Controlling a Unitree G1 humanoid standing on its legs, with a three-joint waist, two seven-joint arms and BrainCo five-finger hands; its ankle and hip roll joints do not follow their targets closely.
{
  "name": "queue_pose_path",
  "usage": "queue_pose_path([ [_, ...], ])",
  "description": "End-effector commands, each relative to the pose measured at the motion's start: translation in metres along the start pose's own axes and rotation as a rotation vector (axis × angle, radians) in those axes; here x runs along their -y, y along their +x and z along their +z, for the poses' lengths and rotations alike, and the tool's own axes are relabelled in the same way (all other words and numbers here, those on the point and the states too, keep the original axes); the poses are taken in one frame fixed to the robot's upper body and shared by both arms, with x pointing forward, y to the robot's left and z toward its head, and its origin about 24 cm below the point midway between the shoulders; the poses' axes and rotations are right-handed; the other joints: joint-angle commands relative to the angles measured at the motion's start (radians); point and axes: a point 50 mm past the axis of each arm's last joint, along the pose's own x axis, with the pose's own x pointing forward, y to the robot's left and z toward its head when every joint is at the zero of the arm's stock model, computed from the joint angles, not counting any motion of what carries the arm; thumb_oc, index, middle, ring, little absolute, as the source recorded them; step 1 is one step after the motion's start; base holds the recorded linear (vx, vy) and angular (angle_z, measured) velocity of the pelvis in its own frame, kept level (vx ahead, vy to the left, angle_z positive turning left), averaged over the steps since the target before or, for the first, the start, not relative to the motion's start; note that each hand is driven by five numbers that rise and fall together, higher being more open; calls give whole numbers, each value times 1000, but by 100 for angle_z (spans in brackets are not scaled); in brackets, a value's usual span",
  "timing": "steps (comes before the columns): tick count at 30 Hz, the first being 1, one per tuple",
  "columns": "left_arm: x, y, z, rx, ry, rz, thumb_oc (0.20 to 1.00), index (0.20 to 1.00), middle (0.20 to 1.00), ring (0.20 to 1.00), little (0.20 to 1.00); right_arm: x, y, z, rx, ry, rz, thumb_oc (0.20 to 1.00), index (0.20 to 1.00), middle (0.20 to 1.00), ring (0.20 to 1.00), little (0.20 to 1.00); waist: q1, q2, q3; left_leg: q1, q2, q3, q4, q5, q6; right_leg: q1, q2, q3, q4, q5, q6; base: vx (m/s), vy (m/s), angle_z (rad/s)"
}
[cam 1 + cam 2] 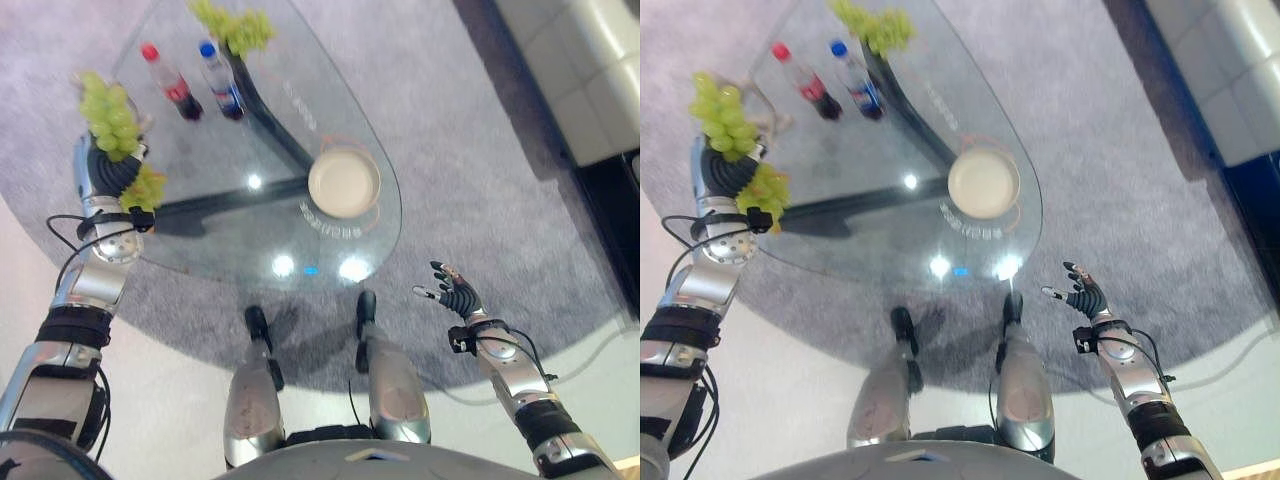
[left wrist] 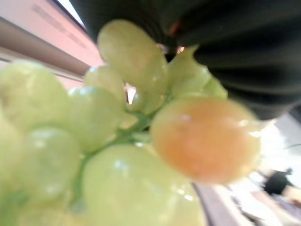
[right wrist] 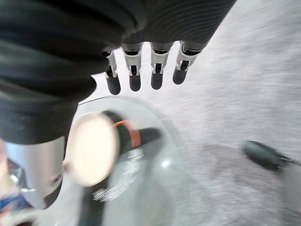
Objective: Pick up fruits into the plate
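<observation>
A bunch of green grapes [image 1: 110,112] is in my left hand [image 1: 112,172], lifted over the left edge of the glass table [image 1: 200,240]; part of the bunch hangs below the hand. In the left wrist view the grapes [image 2: 113,141] sit right against the dark hand cover [image 2: 244,56]. A second green grape bunch [image 1: 236,28] lies at the table's far end. The cream plate [image 1: 344,182] stands on the table's near right part. My right hand [image 1: 455,293] is open over the carpet, off the table's near right edge, fingers [image 3: 141,70] straight, with the plate [image 3: 91,148] beyond them.
Two small bottles stand on the far left of the table: one with a red cap [image 1: 172,82], one with a blue cap [image 1: 220,80]. A dark table frame [image 1: 265,110] runs under the glass. A pale sofa [image 1: 580,70] is at the far right.
</observation>
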Motion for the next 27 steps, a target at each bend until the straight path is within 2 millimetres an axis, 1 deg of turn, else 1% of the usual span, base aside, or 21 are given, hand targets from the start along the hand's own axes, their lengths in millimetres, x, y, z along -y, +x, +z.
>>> queue_pose_path([
  [1,5,-6,16,101,-119,-89,200,200,200,200,200,5,-3,11,33,-86,115,1000,1000,1000,1000,1000,1,11,-161,-15,-35,12,101,-126,8,43,-19,-44,74,-105,19,173,-31,6],
  [2,10,-10,22,118,-133,-138,200,200,200,200,200,6,0,21,43,-109,161,1000,1000,1000,1000,1000,9,12,-181,10,-27,11,93,-124,6,70,-20,-47,68,-104,20,136,-35,4],
  [4,15,-13,27,135,-158,-194,200,200,200,200,200,7,2,32,63,-131,203,1000,1000,1000,1000,1000,17,12,-200,28,-22,11,85,-122,3,91,-21,-51,61,-103,21,121,-32,-1],
  [5,21,-18,33,163,-194,-264,200,200,200,200,200,7,4,43,87,-168,250,1000,1000,1000,1000,1000,26,12,-218,51,-19,12,75,-121,0,117,-19,-53,49,-101,21,124,-34,-1],
  [8,31,-21,51,217,-259,-383,200,200,200,200,200,7,13,77,127,-256,340,1000,1000,1000,1000,1000,41,8,-248,86,-15,8,61,-123,-4,155,-19,-59,28,-98,24,56,-22,2],
  [9,32,-22,53,223,-266,-393,200,200,200,200,200,7,15,81,129,-260,346,1000,1000,1000,1000,1000,43,8,-251,90,-14,8,60,-123,-4,158,-20,-60,27,-97,24,31,-16,-4],
  [10,37,-23,60,247,-294,-440,200,200,200,200,200,6,19,94,137,-286,374,1000,1000,1000,1000,1000,50,7,-260,101,-12,7,56,-124,-4,170,-20,-64,24,-98,23,54,-15,-4],
  [11,40,-25,68,275,-331,-488,200,200,200,200,200,1,26,109,145,-312,416,1000,1000,1000,1000,1000,58,6,-269,116,-10,6,52,-125,-4,185,-19,-67,22,-100,22,62,-20,-6],
  [15,50,-28,90,354,-393,-628,200,200,200,200,200,-14,35,138,174,-407,464,1000,1000,1000,1000,1000,75,4,-294,140,-9,0,40,-129,-2,215,-18,-72,9,-105,22,20,-9,-3],
  [17,55,-28,101,387,-412,-687,200,200,200,200,200,-22,40,151,181,-445,474,1000,1000,1000,1000,1000,81,5,-303,149,-7,0,34,-129,-2,225,-20,-75,3,-105,22,0,0,0],
  [18,56,-28,103,392,-413,-695,200,200,200,200,200,-24,40,152,182,-448,475,1000,1000,1000,1000,1000,81,5,-304,151,-7,0,33,-129,-1,227,-20,-76,2,-105,22,0,0,0],
  [21,62,-28,119,431,-438,-765,200,200,200,200,200,-34,46,166,189,-479,472,1000,1000,1000,1000,1000,87,6,-315,159,-4,2,28,-130,-1,235,-21,-78,-6,-103,22,0,0,0],
  [22,63,-28,128,481,-440,-766,200,200,200,200,200,-40,49,172,197,-488,471,1000,1000,1000,1000,1000,89,7,-320,163,-3,3,28,-131,-1,240,-21,-76,-11,-102,23,0,0,0],
  [24,65,-30,140,518,-478,-778,200,200,200,200,200,-49,51,180,199,-483,468,1000,1000,1000,1000,1000,91,9,-323,167,-1,2,23,-130,-2,245,-21,-74,-17,-99,23,0,0,0],
  [26,70,-32,150,547,-506,-790,200,200,200,200,200,-57,53,185,202,-465,467,1000,1000,1000,1000,1000,90,9,-327,170,1,2,17,-128,-3,248,-22,-71,-26,-94,24,0,0,0],
  [27,71,-32,152,551,-514,-795,200,200,200,200,200,-59,54,187,204,-459,468,1000,1000,1000,1000,1000,90,9,-328,171,1,2,16,-128,-4,248,-21,-70,-28,-93,25,0,0,0],
])
